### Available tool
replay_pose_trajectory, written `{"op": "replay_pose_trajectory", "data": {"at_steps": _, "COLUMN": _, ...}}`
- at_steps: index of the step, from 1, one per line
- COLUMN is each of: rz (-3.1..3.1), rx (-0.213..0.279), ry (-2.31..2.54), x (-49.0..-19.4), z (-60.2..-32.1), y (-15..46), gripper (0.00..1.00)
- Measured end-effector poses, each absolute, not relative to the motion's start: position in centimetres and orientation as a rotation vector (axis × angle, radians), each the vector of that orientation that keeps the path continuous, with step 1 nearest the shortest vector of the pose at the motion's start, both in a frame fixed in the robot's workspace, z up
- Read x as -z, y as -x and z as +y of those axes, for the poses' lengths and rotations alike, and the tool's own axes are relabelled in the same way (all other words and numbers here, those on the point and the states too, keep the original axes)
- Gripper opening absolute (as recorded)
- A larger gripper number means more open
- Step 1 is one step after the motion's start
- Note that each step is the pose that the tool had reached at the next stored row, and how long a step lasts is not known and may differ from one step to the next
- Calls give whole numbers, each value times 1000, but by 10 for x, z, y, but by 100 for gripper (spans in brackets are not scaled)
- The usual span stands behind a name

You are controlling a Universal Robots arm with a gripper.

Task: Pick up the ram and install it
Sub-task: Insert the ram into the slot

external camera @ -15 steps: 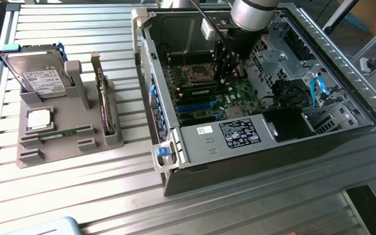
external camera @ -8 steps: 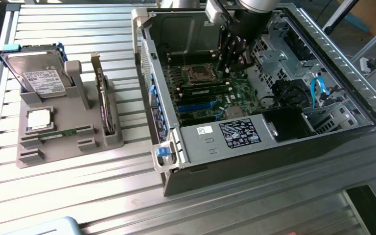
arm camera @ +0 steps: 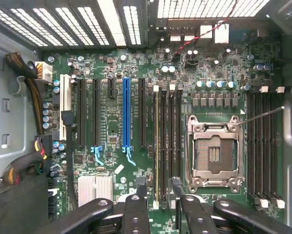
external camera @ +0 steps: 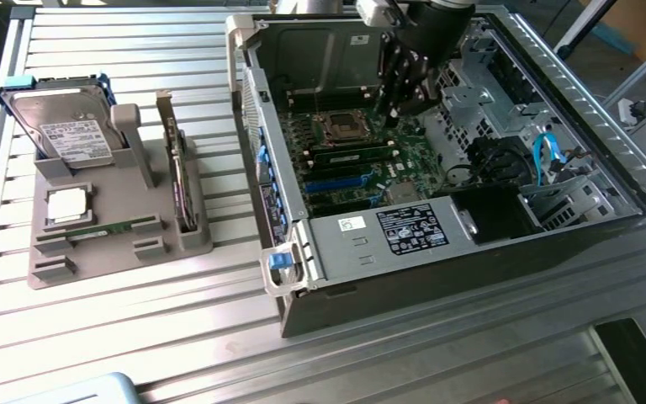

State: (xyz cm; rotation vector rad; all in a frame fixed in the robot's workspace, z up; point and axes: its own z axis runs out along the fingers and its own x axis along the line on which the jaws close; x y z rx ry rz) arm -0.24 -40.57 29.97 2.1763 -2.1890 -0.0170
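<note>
Partly open, the hand (arm camera: 159,197) is already clear above the ram (arm camera: 157,146) standing in its motherboard (arm camera: 111,161) slot, so seating looks finished and the release made; pulling away calls for a straight lift farther from the stick

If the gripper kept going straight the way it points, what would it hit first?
Probably the memory slots beside the CPU socket; the gripper hangs over them, depth unclear.

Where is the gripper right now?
In the upper middle of the exterior view, the gripper hangs open inside the computer case, over the motherboard's memory slots beside the CPU socket.
</note>
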Motion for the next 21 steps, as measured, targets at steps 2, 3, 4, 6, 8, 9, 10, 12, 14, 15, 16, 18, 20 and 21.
{"op": "replay_pose_trajectory", "data": {"at_steps": 2, "rz": -2188, "rx": 15, "ry": -2176, "x": -303, "z": -406, "y": 2, "gripper": 32}}
{"op": "replay_pose_trajectory", "data": {"at_steps": 3, "rz": -2188, "rx": 15, "ry": -2175, "x": -305, "z": -405, "y": 2, "gripper": 32}}
{"op": "replay_pose_trajectory", "data": {"at_steps": 4, "rz": -2188, "rx": 14, "ry": -2175, "x": -306, "z": -405, "y": 2, "gripper": 32}}
{"op": "replay_pose_trajectory", "data": {"at_steps": 6, "rz": -2188, "rx": 14, "ry": -2175, "x": -309, "z": -405, "y": 2, "gripper": 32}}
{"op": "replay_pose_trajectory", "data": {"at_steps": 8, "rz": -2187, "rx": 13, "ry": -2175, "x": -312, "z": -405, "y": 2, "gripper": 32}}
{"op": "replay_pose_trajectory", "data": {"at_steps": 9, "rz": -2187, "rx": 13, "ry": -2174, "x": -314, "z": -405, "y": 2, "gripper": 32}}
{"op": "replay_pose_trajectory", "data": {"at_steps": 10, "rz": -2187, "rx": 13, "ry": -2174, "x": -316, "z": -405, "y": 2, "gripper": 32}}
{"op": "replay_pose_trajectory", "data": {"at_steps": 12, "rz": -2187, "rx": 12, "ry": -2174, "x": -319, "z": -405, "y": 2, "gripper": 32}}
{"op": "replay_pose_trajectory", "data": {"at_steps": 14, "rz": -2187, "rx": 12, "ry": -2174, "x": -322, "z": -405, "y": 2, "gripper": 32}}
{"op": "replay_pose_trajectory", "data": {"at_steps": 15, "rz": -2187, "rx": 11, "ry": -2174, "x": -324, "z": -405, "y": 2, "gripper": 32}}
{"op": "replay_pose_trajectory", "data": {"at_steps": 16, "rz": -2186, "rx": 10, "ry": -2173, "x": -326, "z": -405, "y": 2, "gripper": 32}}
{"op": "replay_pose_trajectory", "data": {"at_steps": 18, "rz": -2186, "rx": 10, "ry": -2173, "x": -331, "z": -405, "y": 2, "gripper": 32}}
{"op": "replay_pose_trajectory", "data": {"at_steps": 20, "rz": -2186, "rx": 9, "ry": -2173, "x": -336, "z": -405, "y": 2, "gripper": 32}}
{"op": "replay_pose_trajectory", "data": {"at_steps": 21, "rz": -2186, "rx": 9, "ry": -2173, "x": -339, "z": -405, "y": 2, "gripper": 32}}
